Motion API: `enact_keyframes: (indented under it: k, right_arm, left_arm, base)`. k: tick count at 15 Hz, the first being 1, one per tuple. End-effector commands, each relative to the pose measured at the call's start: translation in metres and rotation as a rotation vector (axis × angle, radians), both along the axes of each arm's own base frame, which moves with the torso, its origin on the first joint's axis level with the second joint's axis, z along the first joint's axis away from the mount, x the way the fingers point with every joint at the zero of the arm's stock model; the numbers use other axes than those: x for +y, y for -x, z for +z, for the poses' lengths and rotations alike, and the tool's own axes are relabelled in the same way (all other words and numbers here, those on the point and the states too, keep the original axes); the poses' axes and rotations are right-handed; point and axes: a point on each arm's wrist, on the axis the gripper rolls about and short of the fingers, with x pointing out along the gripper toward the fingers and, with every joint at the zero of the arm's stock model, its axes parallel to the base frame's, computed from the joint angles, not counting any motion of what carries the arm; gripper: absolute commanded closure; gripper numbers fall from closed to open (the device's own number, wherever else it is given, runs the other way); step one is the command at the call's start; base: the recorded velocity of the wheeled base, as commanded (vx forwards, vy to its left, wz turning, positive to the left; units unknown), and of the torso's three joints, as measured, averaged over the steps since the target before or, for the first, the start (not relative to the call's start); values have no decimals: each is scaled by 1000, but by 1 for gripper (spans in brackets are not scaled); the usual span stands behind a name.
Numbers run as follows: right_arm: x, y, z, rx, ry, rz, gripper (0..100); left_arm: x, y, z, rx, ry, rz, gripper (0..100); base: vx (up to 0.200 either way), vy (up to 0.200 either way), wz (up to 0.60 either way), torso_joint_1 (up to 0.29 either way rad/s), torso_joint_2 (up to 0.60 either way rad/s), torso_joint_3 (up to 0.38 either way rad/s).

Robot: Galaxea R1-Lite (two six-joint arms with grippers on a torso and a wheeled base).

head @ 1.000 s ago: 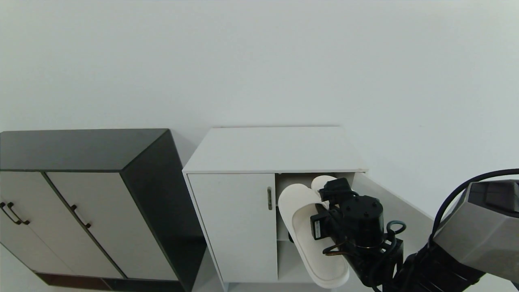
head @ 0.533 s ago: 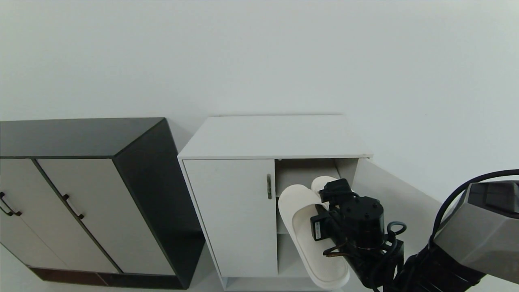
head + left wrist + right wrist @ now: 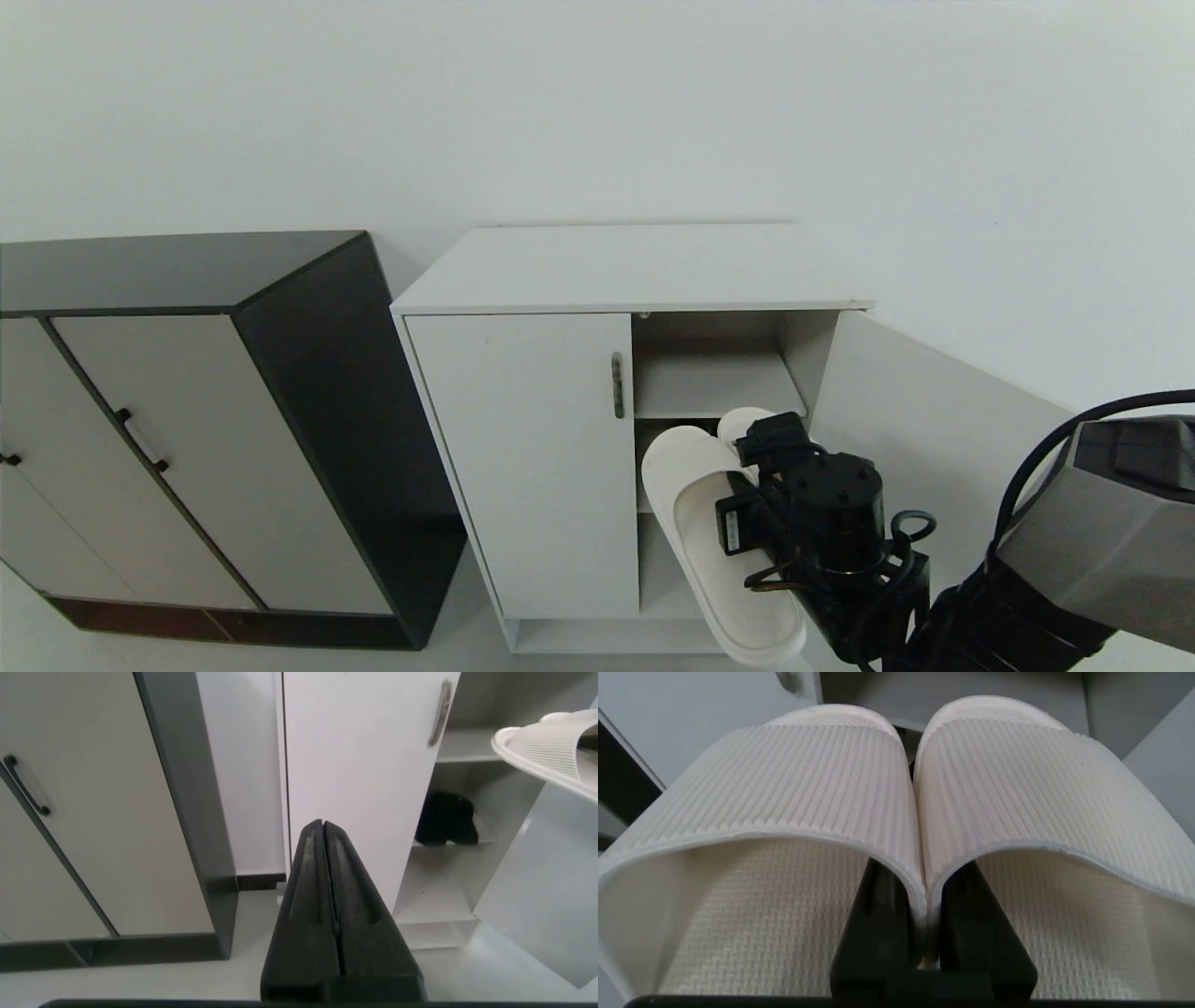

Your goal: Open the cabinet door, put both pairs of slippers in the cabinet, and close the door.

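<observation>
step: carrying the white slippers to the white cabinet; placing not yet done, by my read.
right tool: right tool clamped on the slippers, pinching the two inner strap edges together, so one grip carries the pair.
slippers: held in the air, side by side, toes toward the cabinet's open right half, soles tilted; in front of the opening, not yet on any shelf.
left tool: left tool closed on nothing, fingers pressed flat together, low in front of the closed left door; looks parked out of the way.
cabinet: right door swung wide to the right, leaving a free path in; left door shut, handle at its inner edge.
shelves: upper shelf bare where visible.
dark object: dark object on a lower shelf near its left edge, just behind the closed door's edge; maybe the other pair, cannot tell.
progress: door open; this pair left to set down, then shut the door.
next: push forward and lower onto a shelf, keep the toes off the shelf front edge.
risk: thin pinch on the straps, pair could slip or twist.
rest: black cabinet with pale doors, just left of the white one.
</observation>
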Motion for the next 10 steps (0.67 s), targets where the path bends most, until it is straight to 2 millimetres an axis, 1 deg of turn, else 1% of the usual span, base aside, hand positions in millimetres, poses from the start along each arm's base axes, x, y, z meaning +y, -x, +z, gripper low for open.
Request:
enact_keyframes:
  k: [1,7,10]
  right_arm:
    - [1,-1,1,-5,-4,-1,100]
    - [1,-2,1,-8,6,1,100]
    - [2,-3,-7,7,23,1,100]
  left_arm:
    - [0,0,0,1,0,0,100]
    - [0,0,0,1,0,0,100]
    - [0,0,0,1,11,4,100]
  base:
    - [0,0,0,-198,505,310]
    - [0,0,0,-165,486,318]
    - [0,0,0,-136,463,328]
